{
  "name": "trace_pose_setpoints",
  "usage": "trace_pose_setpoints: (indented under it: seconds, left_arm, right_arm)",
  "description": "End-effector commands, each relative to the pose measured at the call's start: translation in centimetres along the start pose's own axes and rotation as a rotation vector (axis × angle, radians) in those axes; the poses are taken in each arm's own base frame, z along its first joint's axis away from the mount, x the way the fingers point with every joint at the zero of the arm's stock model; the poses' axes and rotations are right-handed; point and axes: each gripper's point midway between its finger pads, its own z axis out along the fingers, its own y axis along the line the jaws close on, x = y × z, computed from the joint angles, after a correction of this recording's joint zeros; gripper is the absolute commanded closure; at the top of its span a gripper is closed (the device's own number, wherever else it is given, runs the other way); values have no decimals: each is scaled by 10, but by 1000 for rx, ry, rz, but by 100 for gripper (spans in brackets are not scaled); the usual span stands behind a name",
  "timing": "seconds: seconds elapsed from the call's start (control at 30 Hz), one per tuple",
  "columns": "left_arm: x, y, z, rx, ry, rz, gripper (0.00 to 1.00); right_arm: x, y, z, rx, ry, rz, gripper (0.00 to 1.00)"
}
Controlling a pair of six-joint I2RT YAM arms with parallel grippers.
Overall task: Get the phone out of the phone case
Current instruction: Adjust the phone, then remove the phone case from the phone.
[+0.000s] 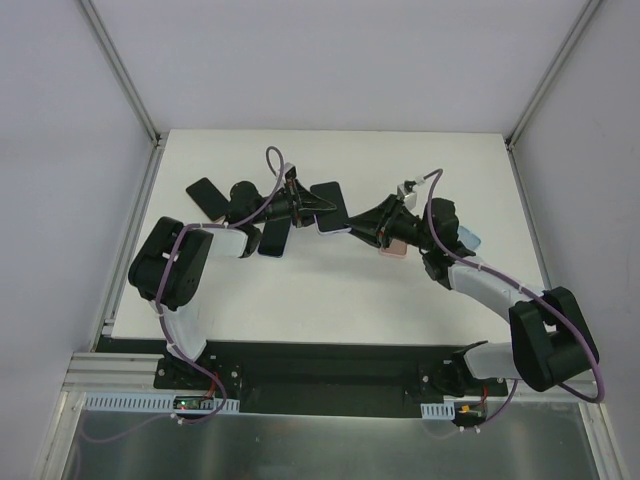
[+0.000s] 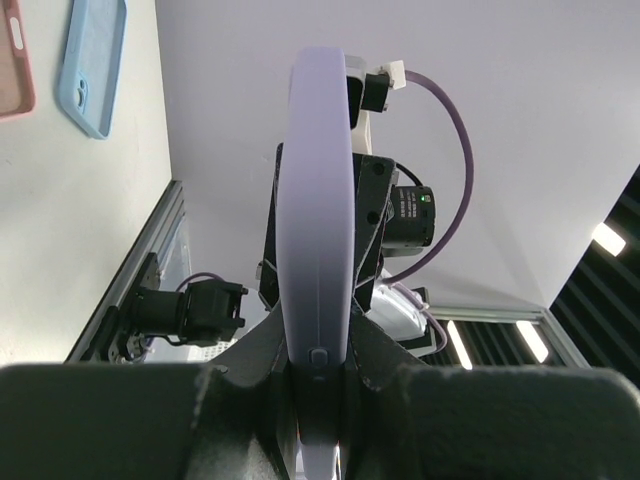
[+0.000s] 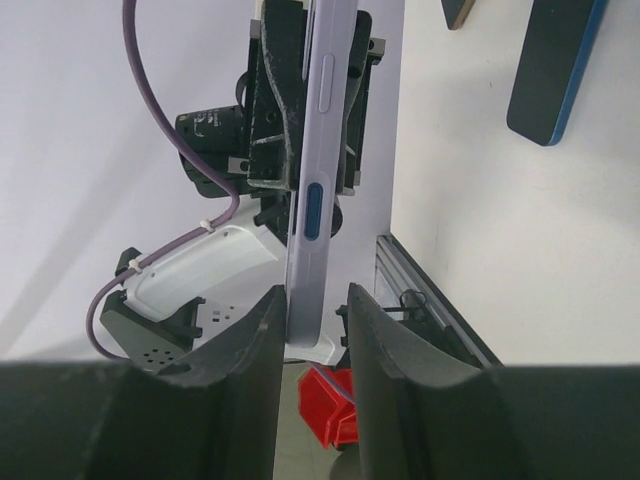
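**Two grippers on one phone, only one of them gripping**

One lavender phone hangs in the air over the middle of the table, between the two arms. As far as we can judge it sits inside its case; we see no seam opened along the edge that faces either wrist camera. Its long axis runs roughly front to back, across the line between the grippers, so each arm meets it from a long side.

The left gripper is clenched on its left long side, a finger on each broad face, with the thin side edge and a small button showing between them. The right gripper is at the front right corner, but its fingers stand apart. A sliver of gap shows beside one pad, so we read it as released rather than pinching. Both arms are equally near; only the left carries the load.

We judge that the coming move turns on this line-up. The phone lies straight ahead of the right fingers, across their reach, so they could close on a lip or corner and peel while the left holds firm. A skewed bite could twist the whole thing out of the left grip.

Further out, a pink case and a blue case lie flat on the table, both looking empty. A dark phone with a blue rim lies well apart.
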Motion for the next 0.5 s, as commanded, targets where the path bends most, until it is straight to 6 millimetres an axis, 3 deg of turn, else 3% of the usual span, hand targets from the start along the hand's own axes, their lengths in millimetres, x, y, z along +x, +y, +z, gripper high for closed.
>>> trace_pose_setpoints:
  seconds: [0.0, 0.1, 0.2, 0.23, 0.33, 0.37, 0.43, 0.47]
  left_arm:
    - [25, -79, -9, 265, 44, 359, 100]
    - [27, -81, -10, 267, 44, 363, 100]
    - [26, -79, -10, 265, 40, 357, 100]
    - [26, -80, -11, 266, 36, 358, 100]
    - [23, -77, -11, 263, 23, 344, 100]
    - [22, -77, -11, 264, 20, 343, 100]
    - [17, -72, -10, 257, 11, 323, 100]
    - [13, -70, -10, 256, -2, 312, 100]
  right_arm:
    - [-2, 34, -7, -120, -19, -49, 68]
    - [-2, 39, -6, -131, -19, -55, 71]
    - [-3, 44, -6, -154, -22, -53, 85]
    - [-3, 44, -6, -162, -18, -35, 97]
    - [-3, 58, -8, -241, -16, -12, 99]
    - [-1, 74, -12, -313, -12, -49, 99]
    - [1, 85, -12, -374, 8, -46, 99]
    - [7, 108, -18, -469, 27, -78, 99]
